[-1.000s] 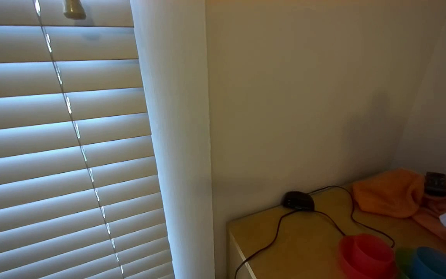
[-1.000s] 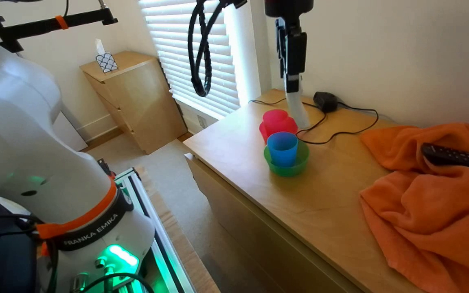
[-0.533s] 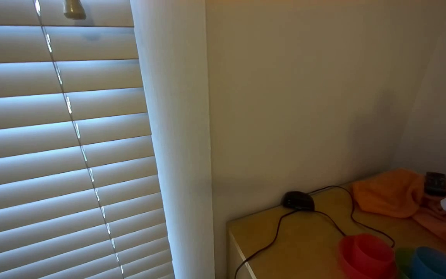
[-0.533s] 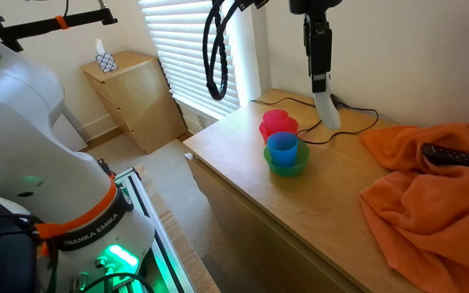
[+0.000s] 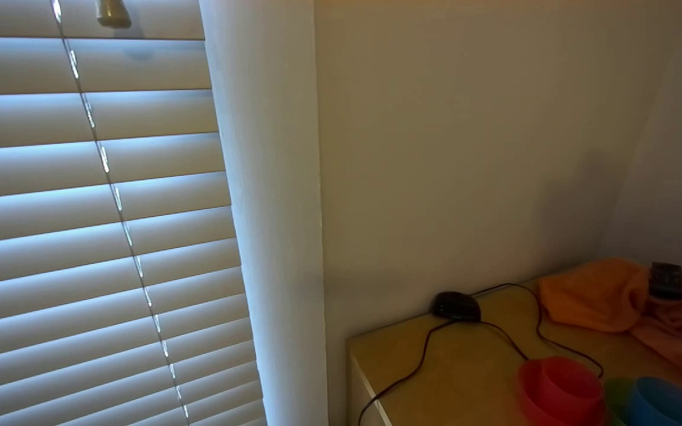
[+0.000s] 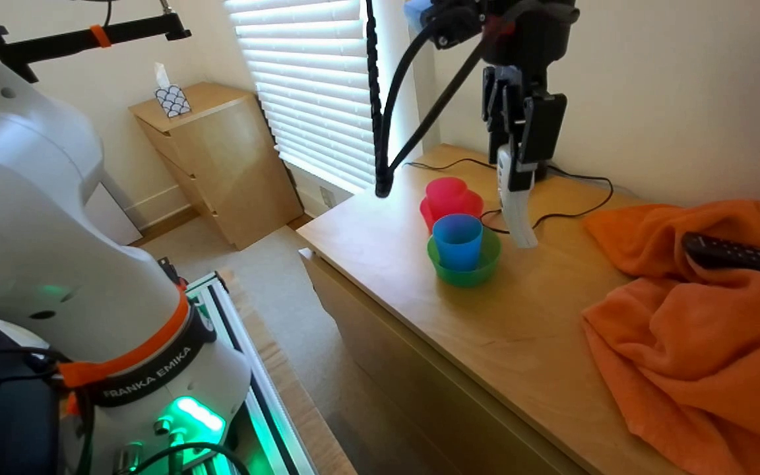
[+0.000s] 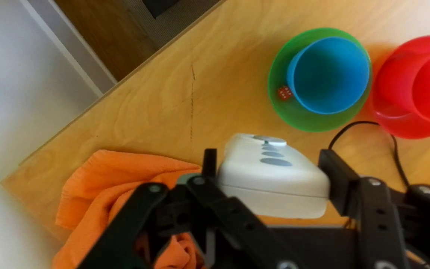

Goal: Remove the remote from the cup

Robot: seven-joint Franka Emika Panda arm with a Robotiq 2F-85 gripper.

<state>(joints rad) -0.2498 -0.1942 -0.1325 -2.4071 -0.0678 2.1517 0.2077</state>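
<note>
Holding the white remote (image 7: 273,183) outside the blue cup (image 6: 458,245)

The pincer (image 7: 270,164) is clamped on both flanks of the white remote and holds it beside the blue cup, outside the rim. From the pincer the white remote's long axis drops steeply toward the surface (image 6: 518,307); in an exterior view its lower end leans away from the blue cup, which stands in a green bowl (image 7: 297,116). That axis matters next: removal looks done, and a set-down would probably land end-first, risking a topple unless the white remote is tilted first. Room under its tip I cannot judge. Its casing is smooth and white, with rounded edges, a side seam and grey oval buttons in a row.
</note>
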